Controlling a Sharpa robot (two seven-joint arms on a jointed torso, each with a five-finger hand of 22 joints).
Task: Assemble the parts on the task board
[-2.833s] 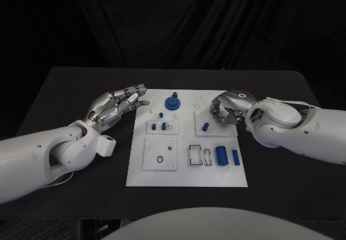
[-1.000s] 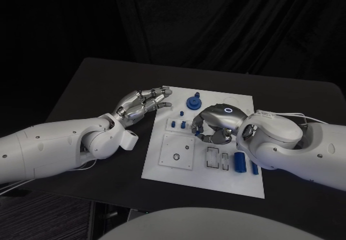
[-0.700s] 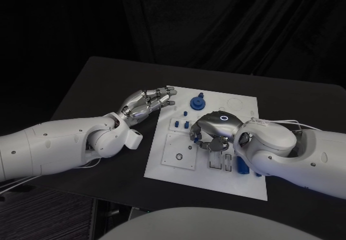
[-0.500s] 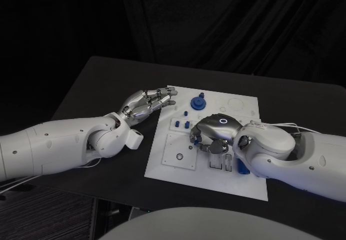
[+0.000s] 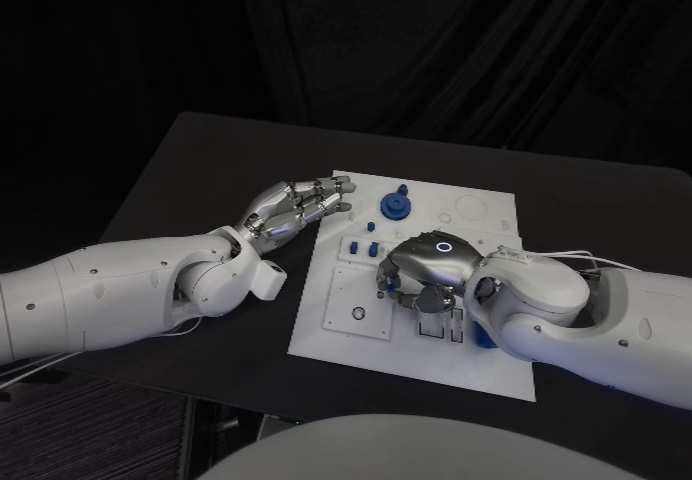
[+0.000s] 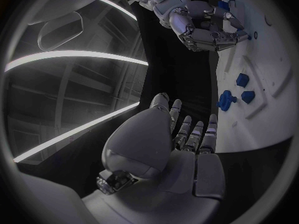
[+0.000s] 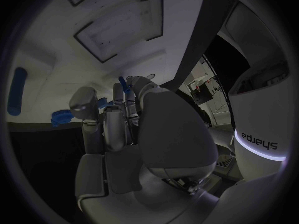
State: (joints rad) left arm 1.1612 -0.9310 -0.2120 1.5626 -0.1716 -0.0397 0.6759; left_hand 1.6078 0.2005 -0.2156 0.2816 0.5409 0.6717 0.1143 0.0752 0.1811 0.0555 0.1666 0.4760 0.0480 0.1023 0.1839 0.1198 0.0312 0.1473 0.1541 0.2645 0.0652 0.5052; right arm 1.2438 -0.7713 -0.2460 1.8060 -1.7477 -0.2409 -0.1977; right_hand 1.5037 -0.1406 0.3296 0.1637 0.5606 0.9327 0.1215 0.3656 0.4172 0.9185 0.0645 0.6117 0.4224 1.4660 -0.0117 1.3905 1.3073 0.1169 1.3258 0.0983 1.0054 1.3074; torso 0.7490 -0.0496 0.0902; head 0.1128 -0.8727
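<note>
The board (image 5: pixel 418 345) lies on the black table (image 5: pixel 188 170), and I'll place everything on it.

Right hand (image 5: pixel 421 272) is down over the middle of the board, knuckles up, fingers curled under. From the right wrist view there's a small blue peg (image 7: pixel 122 82) sticking out at its fingertips (image 7: pixel 118 92), so it looks like it's pinching that peg, though the contact itself is hard to see. Same peg shows from the left wrist view, at the ends of the fingers above the board.

Left hand (image 5: pixel 293 208) sits just off the board's left edge near the far corner, over the table, fingers mostly straight and a bit apart, nothing in it. Fingertips reach right up to the board's edge; they're above it and don't touch it.

On the board: a blue gear (image 5: pixel 394 206) stands near the far edge, just beyond the right hand. A couple of short blue blocks (image 5: pixel 351 246) stand in the small plate on the board's left side, between the two hands. A blue cylinder (image 5: pixel 483 337) lies toward the near right part, half hidden by the right wrist. The square plate with a ring hole (image 5: pixel 356 302) is on the near left part, with nothing standing in it.
</note>
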